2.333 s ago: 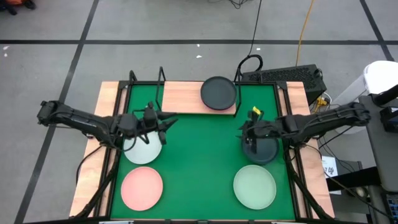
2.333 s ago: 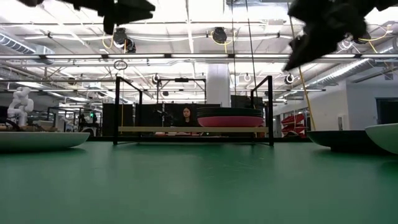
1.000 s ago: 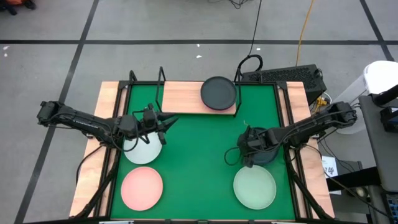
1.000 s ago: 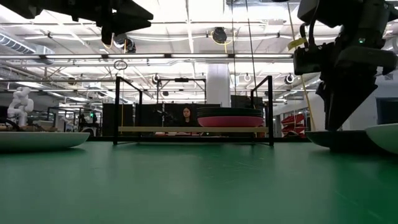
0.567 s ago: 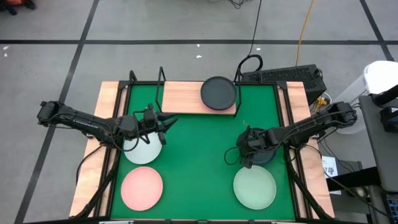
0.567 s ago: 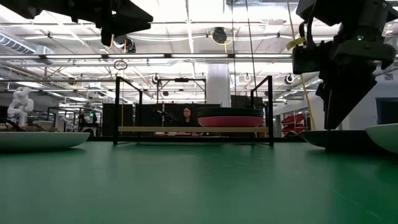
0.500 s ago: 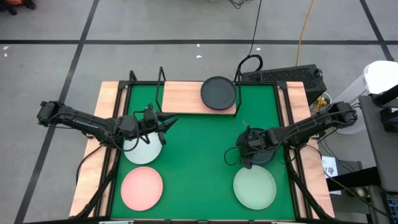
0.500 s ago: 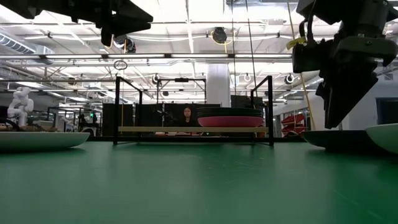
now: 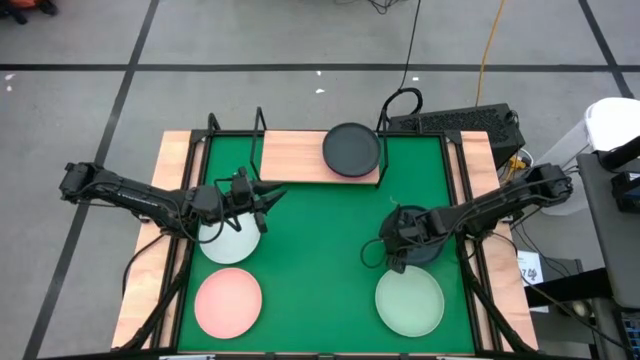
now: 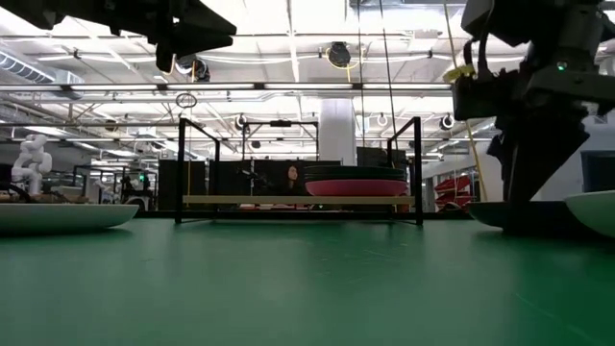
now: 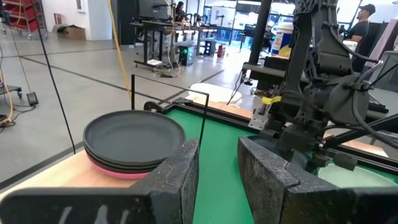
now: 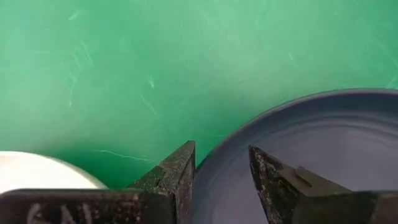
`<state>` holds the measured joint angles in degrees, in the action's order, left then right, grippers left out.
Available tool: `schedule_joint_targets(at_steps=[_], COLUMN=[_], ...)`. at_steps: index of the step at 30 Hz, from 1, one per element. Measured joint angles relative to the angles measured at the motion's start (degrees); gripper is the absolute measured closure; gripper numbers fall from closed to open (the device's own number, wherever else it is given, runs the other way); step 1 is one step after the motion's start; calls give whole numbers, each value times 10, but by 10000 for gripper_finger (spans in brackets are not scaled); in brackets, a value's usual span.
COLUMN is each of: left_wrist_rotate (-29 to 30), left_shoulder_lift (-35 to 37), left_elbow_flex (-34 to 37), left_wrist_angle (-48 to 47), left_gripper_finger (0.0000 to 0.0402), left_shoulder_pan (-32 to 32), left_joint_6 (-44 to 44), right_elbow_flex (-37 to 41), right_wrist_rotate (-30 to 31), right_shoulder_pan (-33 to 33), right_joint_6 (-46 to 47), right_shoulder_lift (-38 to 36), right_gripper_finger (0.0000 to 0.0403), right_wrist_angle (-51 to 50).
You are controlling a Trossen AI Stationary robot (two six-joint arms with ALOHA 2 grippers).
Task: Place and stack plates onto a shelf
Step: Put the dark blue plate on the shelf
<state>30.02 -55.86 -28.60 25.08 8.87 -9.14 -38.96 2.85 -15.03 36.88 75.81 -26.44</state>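
A dark grey-teal plate (image 9: 424, 245) lies flat on the green mat at the right. My right gripper (image 9: 389, 252) is open at its left rim, pointing down, one finger inside the plate (image 12: 311, 155) and one outside over the mat. My left gripper (image 9: 268, 196) is open and empty, held above the whitish plate (image 9: 228, 241). The shelf (image 9: 300, 157) stands at the far edge with a stack of dark and pink plates (image 9: 351, 150) on its right half. A pale pink plate (image 9: 228, 303) and a mint plate (image 9: 410, 302) lie near the front.
The shelf's black frame posts (image 10: 181, 168) rise at its ends, and its left half is bare board. The mint plate lies close to the dark plate's near side (image 10: 591, 210). Open mat lies between the two arms. A person sits in the room far behind the shelf.
My right gripper has come down toward the table's near side, from above the dark plate to its left rim, and is still moving.
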Motion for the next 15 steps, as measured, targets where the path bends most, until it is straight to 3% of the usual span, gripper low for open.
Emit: schedule_joint_targets(at_steps=[9,15], left_wrist_rotate=[0,0], left_shoulder_lift=[0,0], left_elbow_flex=[0,0], left_wrist_angle=[0,0], left_gripper_finger=[286,286], left_shoulder_pan=[0,0], left_joint_6=[-1,-4], right_elbow_flex=[46,46], right_wrist_rotate=[0,18], right_shoulder_pan=[0,-1], right_joint_6=[28,24], right_shoulder_lift=[0,-1], right_gripper_finger=[282,370], right_wrist_angle=[26,24])
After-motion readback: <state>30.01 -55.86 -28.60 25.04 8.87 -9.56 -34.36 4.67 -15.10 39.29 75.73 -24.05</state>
